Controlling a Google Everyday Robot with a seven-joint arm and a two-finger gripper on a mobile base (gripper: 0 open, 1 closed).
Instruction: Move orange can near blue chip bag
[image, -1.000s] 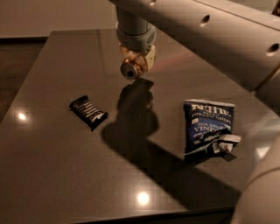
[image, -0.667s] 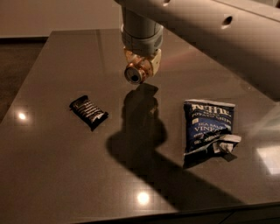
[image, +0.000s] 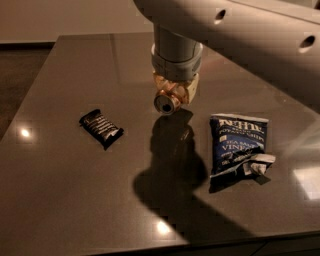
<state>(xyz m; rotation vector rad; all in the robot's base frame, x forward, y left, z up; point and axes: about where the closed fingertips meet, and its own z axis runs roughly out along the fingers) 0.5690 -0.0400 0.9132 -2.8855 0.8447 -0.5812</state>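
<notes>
The orange can (image: 167, 102) was clasped by the gripper (image: 175, 93) above the middle of the desk (image: 75, 195), presumably for carriage to the blue chip bag (image: 236, 145) near the right edge

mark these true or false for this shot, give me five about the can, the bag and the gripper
1. The gripper holds the orange can up off the table. True.
2. The blue chip bag lies to the left of the black snack packet. False: the bag lies at the right and the packet at the left, with the gripper between them.
3. The orange can is touching the blue chip bag. False: it hangs in the gripper, apart from the bag, with bare table between them.
4. The bag has a torn silvery corner at its lower right. True.
5. The can's round end faces the camera. True.
</notes>
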